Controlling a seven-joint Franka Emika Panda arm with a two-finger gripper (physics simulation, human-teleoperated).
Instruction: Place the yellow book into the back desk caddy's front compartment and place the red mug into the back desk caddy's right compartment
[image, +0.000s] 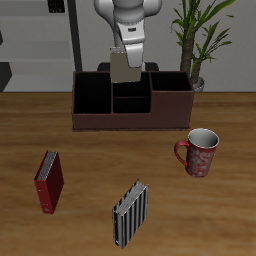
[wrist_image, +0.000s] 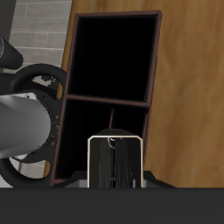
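The desk (image: 90, 160) carries the caddy (image: 100, 120) at its back, lying open-topped so things can be dropped in from above. Over its divided middle hangs the yellow book (image: 123, 67), upright and pinched at its top by the tool (image: 128, 45), closed on it; held on edge, it should slide into the narrow front compartment (image: 128, 104). The red mug (image: 200, 152) stands on the desk nearer the front, well apart. A dark red book (image: 49, 181) and a striped book (image: 130, 214) lie farther forward, out of the way.
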